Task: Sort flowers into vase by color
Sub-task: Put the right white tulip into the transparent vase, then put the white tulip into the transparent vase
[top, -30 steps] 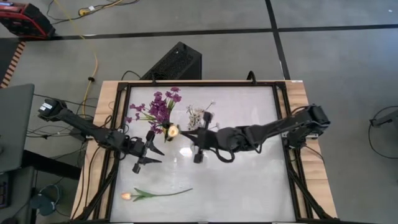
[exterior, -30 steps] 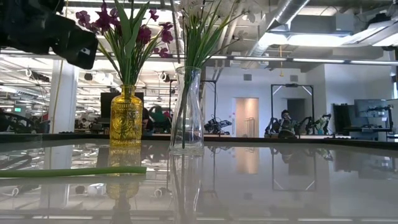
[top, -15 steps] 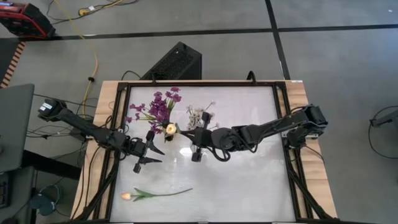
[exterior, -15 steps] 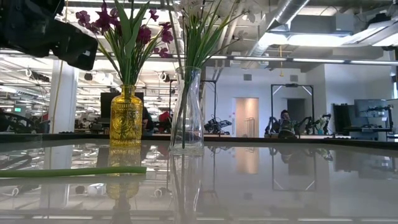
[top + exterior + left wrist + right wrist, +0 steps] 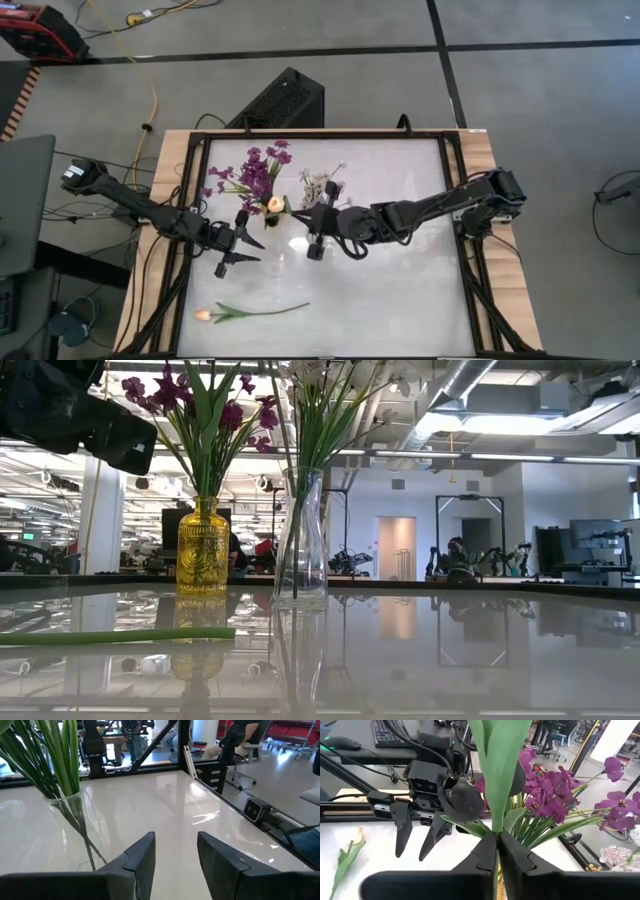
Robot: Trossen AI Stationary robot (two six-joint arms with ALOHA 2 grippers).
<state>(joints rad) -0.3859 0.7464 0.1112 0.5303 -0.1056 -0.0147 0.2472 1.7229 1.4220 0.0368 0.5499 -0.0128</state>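
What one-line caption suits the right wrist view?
Right gripper pinches a green tulip stem above purple flowers; left gripper waits open.

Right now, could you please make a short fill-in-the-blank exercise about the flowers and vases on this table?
1. The purple flowers stand in the ____ vase.
2. One tulip lies flat on the ____.
3. The right gripper pinches a green ____.
4. The left gripper holds ____.

Missing words: yellow; table; stem; nothing
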